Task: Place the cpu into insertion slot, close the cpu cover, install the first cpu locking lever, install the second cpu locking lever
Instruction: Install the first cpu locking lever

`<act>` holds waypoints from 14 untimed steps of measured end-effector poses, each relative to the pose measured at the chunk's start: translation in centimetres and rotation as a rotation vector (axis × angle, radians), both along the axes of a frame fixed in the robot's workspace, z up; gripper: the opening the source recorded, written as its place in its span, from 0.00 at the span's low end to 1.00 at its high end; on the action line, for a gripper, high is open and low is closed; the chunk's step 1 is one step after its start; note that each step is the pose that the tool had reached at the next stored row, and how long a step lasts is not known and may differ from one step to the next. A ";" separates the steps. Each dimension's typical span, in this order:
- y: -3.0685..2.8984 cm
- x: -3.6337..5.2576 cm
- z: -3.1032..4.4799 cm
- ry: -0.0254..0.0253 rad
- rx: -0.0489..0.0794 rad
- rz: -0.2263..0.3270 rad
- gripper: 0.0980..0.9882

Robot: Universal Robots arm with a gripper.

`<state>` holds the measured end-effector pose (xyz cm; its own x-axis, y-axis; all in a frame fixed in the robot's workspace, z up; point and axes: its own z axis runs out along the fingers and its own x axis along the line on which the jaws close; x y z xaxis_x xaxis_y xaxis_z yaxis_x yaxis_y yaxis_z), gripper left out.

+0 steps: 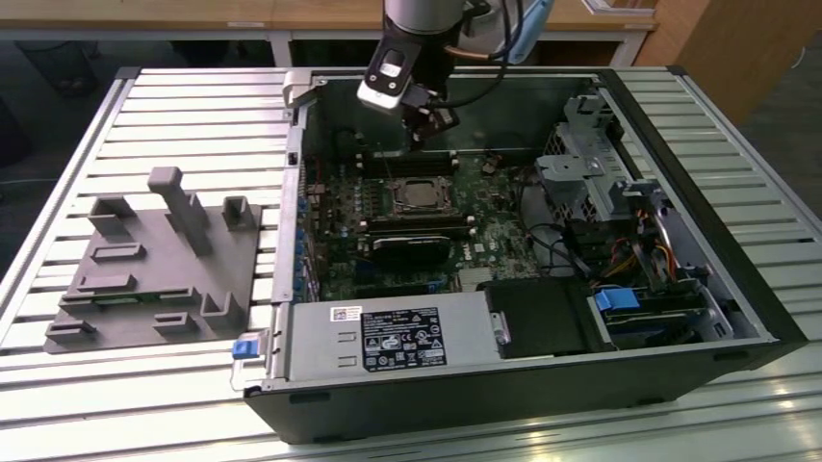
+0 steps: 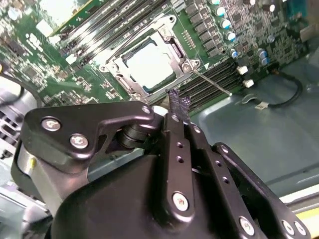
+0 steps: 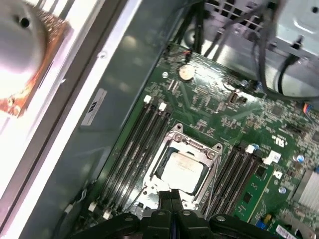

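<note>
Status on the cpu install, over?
Pincer shut, empty. Small silver-grey square cpu seated, thin silver metal frame cover down over it, pincer alongside. Thin wire lever sticks out sideways.

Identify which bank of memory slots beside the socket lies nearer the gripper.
The bank by the case wall, under the gripper; the other lies across the socket.

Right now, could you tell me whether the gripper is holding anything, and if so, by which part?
Nothing is held: the gripper is shut on nothing, near the cpu lying under the cpu cover.

The hand [image 3: 172, 196] seems to hide one edge of the cpu cover [image 3: 197, 143].
</note>
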<state>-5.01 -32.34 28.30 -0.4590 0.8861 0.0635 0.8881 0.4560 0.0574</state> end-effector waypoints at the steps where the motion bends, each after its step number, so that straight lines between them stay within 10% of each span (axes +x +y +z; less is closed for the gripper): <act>1: 0.00 0.00 0.00 0.0000 0.000 0.015 0.01; 14: 0.00 0.00 -0.01 0.0000 0.000 0.240 0.01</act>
<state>-5.01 -32.34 28.28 -0.6567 0.7514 0.0635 0.7541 0.6542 0.0575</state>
